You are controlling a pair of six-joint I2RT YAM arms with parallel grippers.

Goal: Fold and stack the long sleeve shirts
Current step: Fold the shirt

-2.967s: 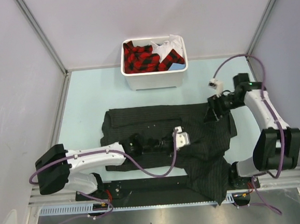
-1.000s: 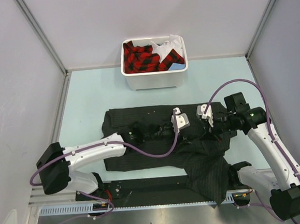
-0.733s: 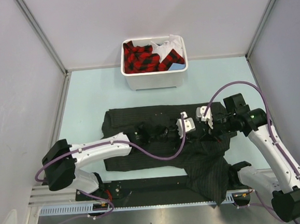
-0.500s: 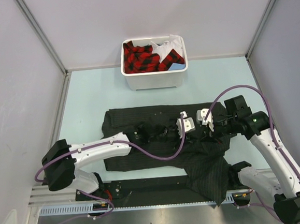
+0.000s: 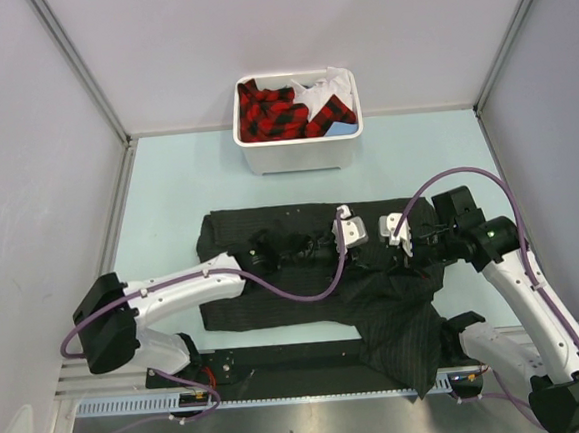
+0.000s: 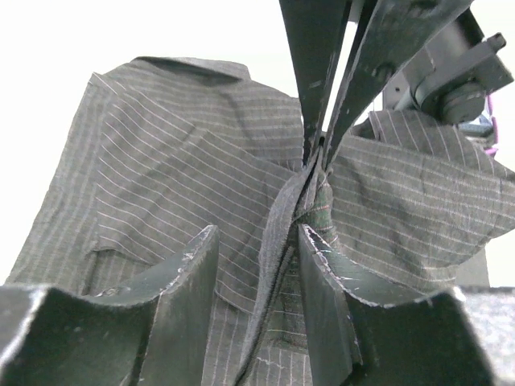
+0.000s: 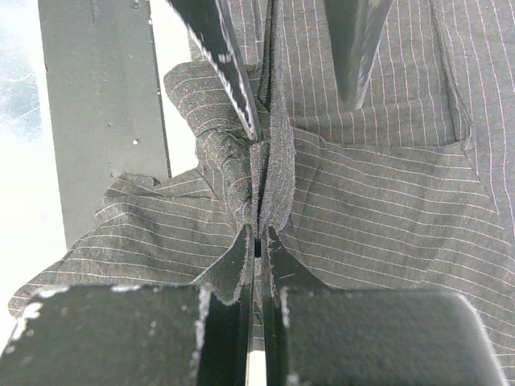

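Observation:
A black pinstriped long sleeve shirt point(image 5: 276, 303) lies spread across the table, with one part hanging over the near edge point(image 5: 413, 359). My right gripper point(image 5: 382, 239) is shut on a pinched-up ridge of its fabric point(image 7: 259, 201) near the shirt's middle right. My left gripper point(image 5: 367, 238) faces it from the left. In the left wrist view its jaws point(image 6: 257, 233) stand apart on either side of that raised ridge point(image 6: 278, 225), not clamping it. The right gripper's fingers point(image 6: 322, 80) come down from above and pinch the cloth just beyond.
A white bin point(image 5: 300, 153) at the back centre holds red-and-black plaid clothes point(image 5: 271, 113) and a white garment. Enclosure walls stand left and right. A metal rail point(image 5: 283, 392) runs along the near edge by the arm bases.
Over three seconds the right gripper moved toward the near edge and shut on a pinch of fabric. The left gripper moved up to meet it, its jaws widened, and it then eased slightly back left.

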